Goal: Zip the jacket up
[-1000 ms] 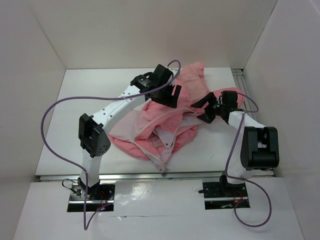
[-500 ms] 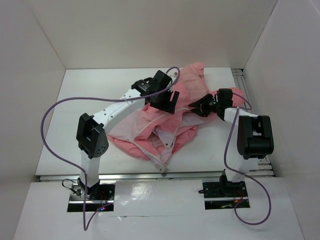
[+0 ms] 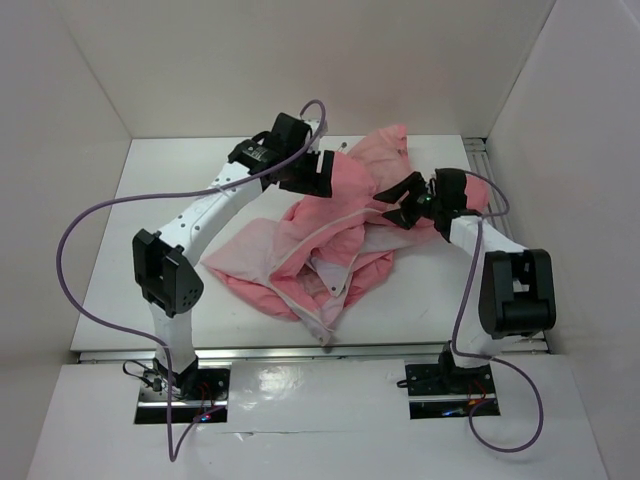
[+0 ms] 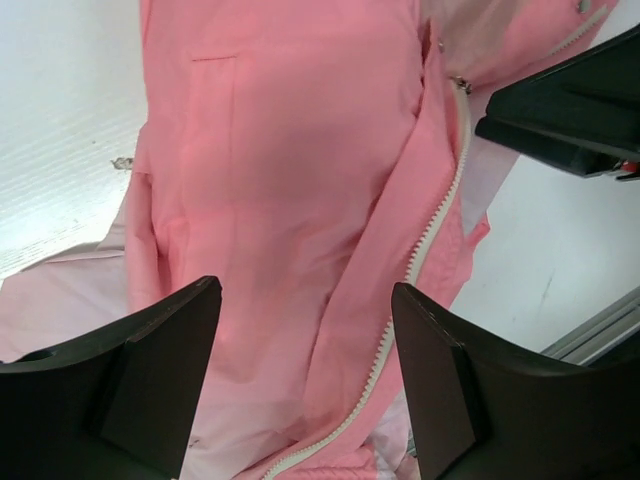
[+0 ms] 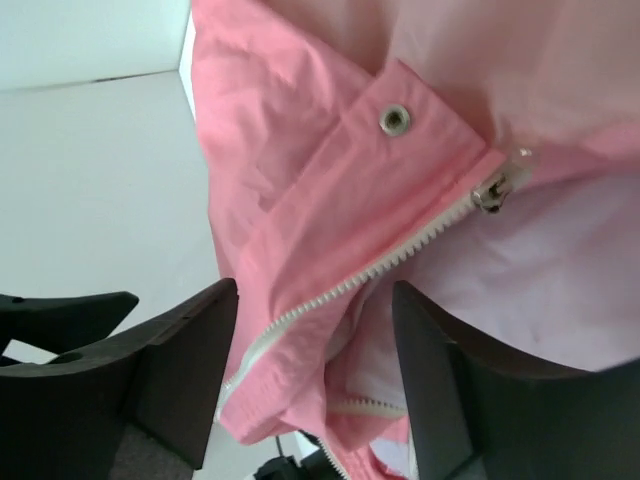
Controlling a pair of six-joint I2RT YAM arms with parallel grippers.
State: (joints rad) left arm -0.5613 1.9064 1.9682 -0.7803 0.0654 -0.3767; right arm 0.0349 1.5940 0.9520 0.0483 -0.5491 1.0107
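The salmon-pink jacket [image 3: 335, 235] lies crumpled in the middle of the table, with pale lining and a light zipper showing at its front fold. My left gripper [image 3: 322, 178] hovers open over the jacket's back left part; in the left wrist view pink cloth and a line of zipper teeth [image 4: 432, 235] lie below its jaws [image 4: 305, 335]. My right gripper [image 3: 403, 203] is open at the jacket's right side. Between its fingers [image 5: 315, 335] hangs a zipper edge [image 5: 365, 272] with a metal snap [image 5: 394, 118] and the zipper slider [image 5: 494, 190] just beyond.
White walls close in the table on the left, back and right. A metal rail [image 3: 478, 150] runs along the right edge and another along the near edge [image 3: 300, 352]. Purple cables [image 3: 95, 215] loop from both arms.
My left arm has moved slightly left and back, keeping its open gripper over the jacket's back left. The right gripper has shifted slightly farther back along the jacket's right edge.
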